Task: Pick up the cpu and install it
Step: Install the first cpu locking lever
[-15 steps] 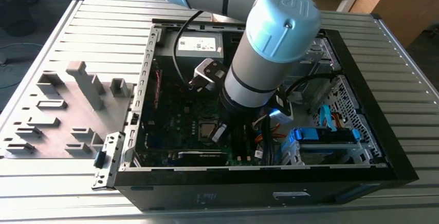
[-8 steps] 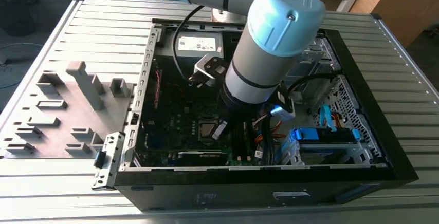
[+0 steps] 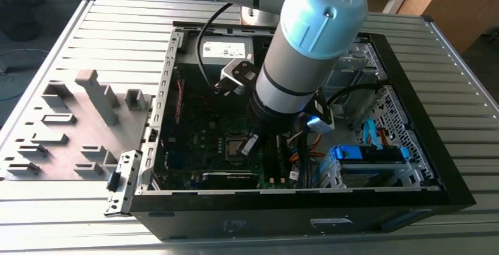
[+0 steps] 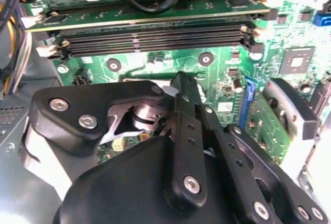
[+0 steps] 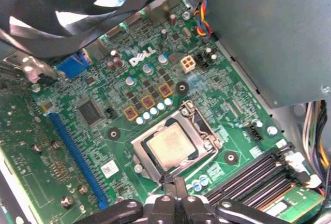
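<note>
Ribbed grey metal table (image 3: 78,44) fills my exterior view, carrying an open black computer case (image 3: 421,167), with a grey moulded parts tray (image 3: 70,132) to the case's side at the exterior view's left. I see the cpu (image 5: 170,146) in the first wrist view — a small square chip with a pale silver-grey metal top, lying flat inside the dark metal-framed socket (image 5: 199,123) on the green motherboard (image 5: 155,79). Black memory slots (image 5: 258,177) run just beside the socket. My black gripper (image 5: 175,185) hangs right over the socket's edge, near the chip; its fingertips look pressed together with nothing between them. I cannot tell whether they touch the socket frame.
</note>
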Controlling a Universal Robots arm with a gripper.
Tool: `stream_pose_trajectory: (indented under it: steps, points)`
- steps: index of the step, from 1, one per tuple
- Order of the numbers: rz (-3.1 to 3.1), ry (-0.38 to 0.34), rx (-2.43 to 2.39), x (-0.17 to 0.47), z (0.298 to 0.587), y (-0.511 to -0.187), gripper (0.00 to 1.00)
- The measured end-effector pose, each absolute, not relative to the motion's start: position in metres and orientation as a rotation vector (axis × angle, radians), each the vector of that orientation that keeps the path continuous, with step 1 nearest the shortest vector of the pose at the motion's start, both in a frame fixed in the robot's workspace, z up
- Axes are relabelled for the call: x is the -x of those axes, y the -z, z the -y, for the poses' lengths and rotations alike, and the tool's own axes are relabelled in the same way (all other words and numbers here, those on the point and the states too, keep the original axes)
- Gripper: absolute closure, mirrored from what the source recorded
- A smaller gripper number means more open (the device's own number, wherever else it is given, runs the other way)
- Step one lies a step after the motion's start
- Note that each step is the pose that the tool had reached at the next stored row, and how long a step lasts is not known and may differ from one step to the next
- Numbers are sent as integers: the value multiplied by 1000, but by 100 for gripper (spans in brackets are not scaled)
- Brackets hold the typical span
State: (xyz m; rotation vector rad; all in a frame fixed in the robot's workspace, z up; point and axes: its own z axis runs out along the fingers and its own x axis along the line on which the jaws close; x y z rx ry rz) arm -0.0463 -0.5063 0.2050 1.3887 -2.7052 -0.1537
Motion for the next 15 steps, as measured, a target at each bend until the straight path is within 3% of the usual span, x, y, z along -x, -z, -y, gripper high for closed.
stream_pose_trajectory:
  steps: [15]
  points:
    - [2723,168,-1400,47,499,-205,89]
